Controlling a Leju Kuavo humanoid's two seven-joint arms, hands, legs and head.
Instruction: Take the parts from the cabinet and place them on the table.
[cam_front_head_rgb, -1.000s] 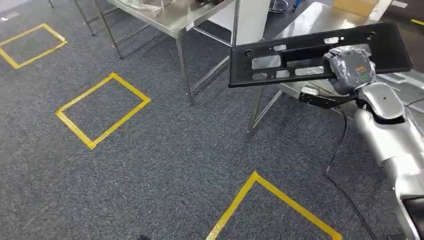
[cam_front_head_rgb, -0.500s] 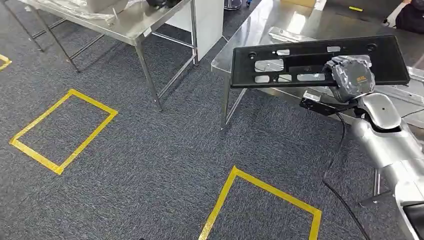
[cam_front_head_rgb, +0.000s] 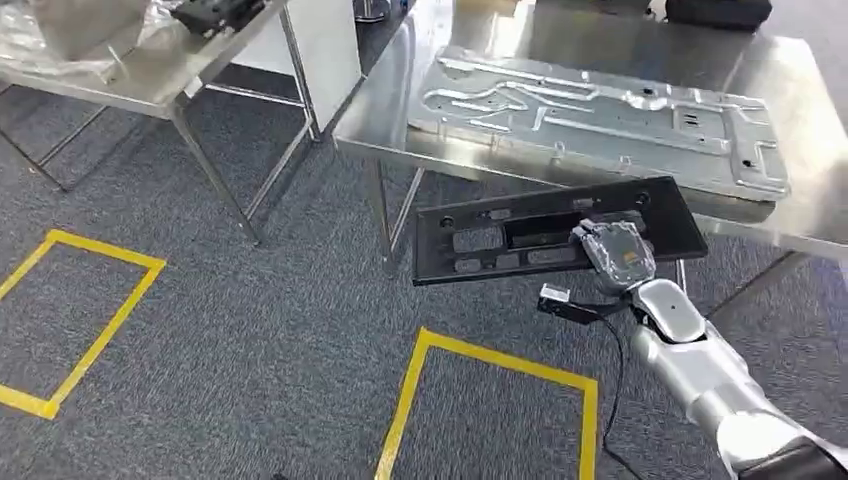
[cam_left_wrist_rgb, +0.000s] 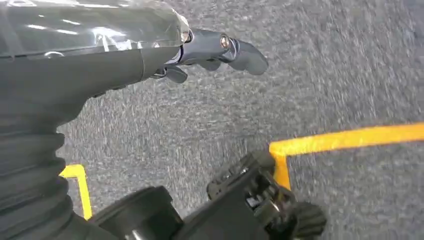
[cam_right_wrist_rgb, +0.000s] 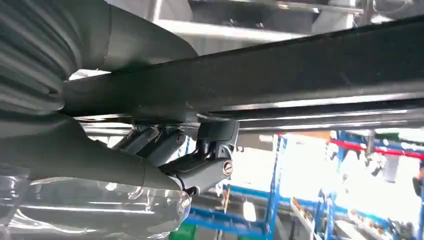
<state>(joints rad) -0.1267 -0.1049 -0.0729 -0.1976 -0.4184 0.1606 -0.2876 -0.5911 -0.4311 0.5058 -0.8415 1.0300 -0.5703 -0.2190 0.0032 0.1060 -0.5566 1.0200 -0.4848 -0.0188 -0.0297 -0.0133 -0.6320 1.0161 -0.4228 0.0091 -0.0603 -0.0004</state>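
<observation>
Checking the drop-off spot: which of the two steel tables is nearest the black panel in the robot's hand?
The steel table bearing the grey metal sheet; the black panel in the right hand hangs at its front edge.

A steel table (cam_front_head_rgb: 400, 120) carries a large embossed metal panel (cam_front_head_rgb: 600, 115), standing on grey carpet (cam_front_head_rgb: 250, 340).

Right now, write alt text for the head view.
The robot's right hand holds a flat black panel level before a steel table bearing a large stamped metal sheet. Yellow tape rectangles mark the grey carpet.
</observation>
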